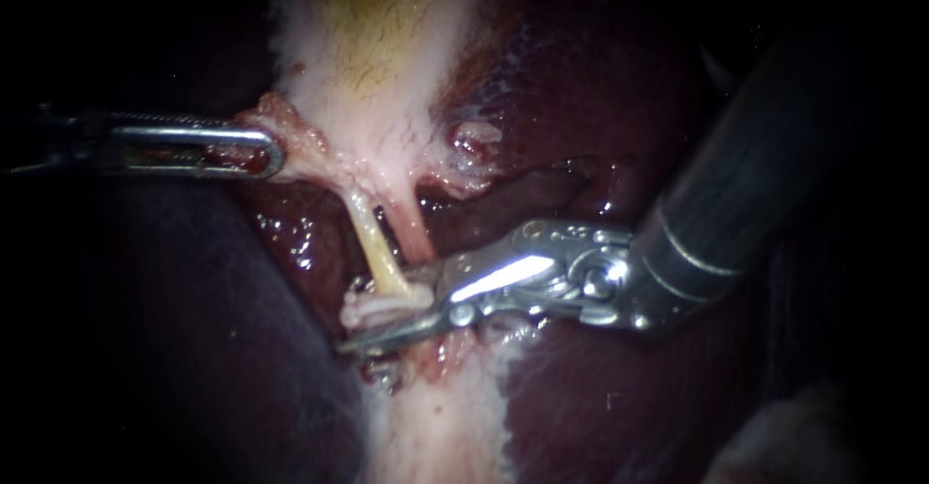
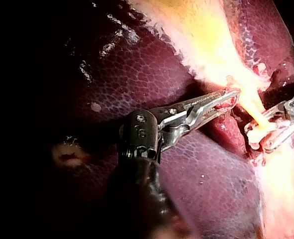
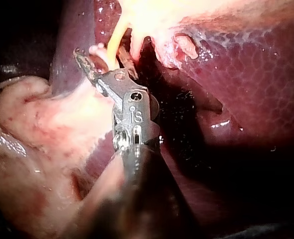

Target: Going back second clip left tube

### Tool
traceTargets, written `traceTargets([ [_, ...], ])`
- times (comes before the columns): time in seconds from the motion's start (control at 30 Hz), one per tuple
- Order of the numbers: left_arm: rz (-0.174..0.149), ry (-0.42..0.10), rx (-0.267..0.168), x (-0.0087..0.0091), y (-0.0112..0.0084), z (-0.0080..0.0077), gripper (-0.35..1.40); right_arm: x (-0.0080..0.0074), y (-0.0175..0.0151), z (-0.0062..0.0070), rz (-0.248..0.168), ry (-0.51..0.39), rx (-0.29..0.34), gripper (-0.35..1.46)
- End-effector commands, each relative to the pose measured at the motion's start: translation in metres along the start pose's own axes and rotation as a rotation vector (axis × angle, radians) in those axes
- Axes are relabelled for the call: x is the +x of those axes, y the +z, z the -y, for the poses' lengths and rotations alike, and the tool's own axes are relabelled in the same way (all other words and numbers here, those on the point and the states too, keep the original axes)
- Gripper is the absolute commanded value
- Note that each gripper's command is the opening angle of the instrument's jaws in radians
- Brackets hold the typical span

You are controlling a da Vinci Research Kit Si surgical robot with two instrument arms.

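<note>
The left tube (image 1: 373,242) runs taut from the gallbladder (image 1: 373,48) down into my right instrument (image 1: 384,316), whose end effector stands narrowly parted around its lower end; my left instrument (image 1: 266,150), end effector clamped on tissue (image 1: 290,136) at the gallbladder's neck, pulls sideways, I judge, so the tube lies stretched and exposed.

Left tube (image 1: 375,247): thin, pale yellow, stretched straight. Slants away from gallbladder (image 1: 377,68) lower edge. Far end capped by whitish lump (image 1: 366,310); clip or tissue, cannot tell.

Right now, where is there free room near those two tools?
Bare liver lies below the left instrument, which grips the gallbladder, and above the right instrument's shaft. Crowded where its open jaws straddle the left tube.
</note>
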Motion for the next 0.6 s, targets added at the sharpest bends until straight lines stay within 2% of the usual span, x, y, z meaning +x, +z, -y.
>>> traceTargets([
  [0.03,0.000,0.000,0.001,0.0000,0.0000,0.0000,-0.35,-0.0002,-0.0003,-0.0004,-0.003,-0.017,-0.011,0.50],
  [0.23,0.000,0.000,0.001,0.0000,0.0000,0.0000,-0.35,-0.0008,-0.0018,-0.0010,-0.012,-0.095,-0.054,0.50],
  [0.33,0.000,0.001,0.000,-0.0001,-0.0001,0.0000,-0.35,-0.0009,-0.0033,-0.0004,-0.009,-0.152,-0.045,0.50],
  [0.5,0.001,0.001,-0.001,-0.0001,-0.0002,0.0001,-0.35,-0.0013,-0.0079,0.0009,-0.003,-0.288,-0.023,0.50],
  [0.6,0.001,0.001,-0.001,-0.0001,-0.0003,0.0002,-0.35,-0.0012,-0.0109,0.0012,-0.003,-0.334,-0.040,0.50],
])
